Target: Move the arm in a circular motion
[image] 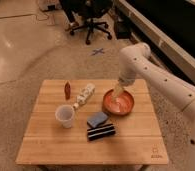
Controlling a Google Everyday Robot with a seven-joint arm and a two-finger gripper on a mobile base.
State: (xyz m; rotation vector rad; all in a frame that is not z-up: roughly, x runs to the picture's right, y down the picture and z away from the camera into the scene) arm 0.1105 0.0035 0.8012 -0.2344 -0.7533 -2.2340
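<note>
The arm (156, 80) is large, glossy and white. It comes in from the right edge, bends at a rounded joint (132, 57) above the table's far right side, and points down. The gripper (117, 92) at its end hangs over the far rim of a red bowl (113, 106), well above it. I see nothing held in it.
A low wooden table (51, 145) carries a white cup (65, 116), a small brown bottle (67, 90), a white bottle lying down (84, 95), a blue sponge (97, 119) and a black striped packet (101, 132). A black office chair (91, 17) stands behind, and a blue tape cross (97, 51) marks the floor.
</note>
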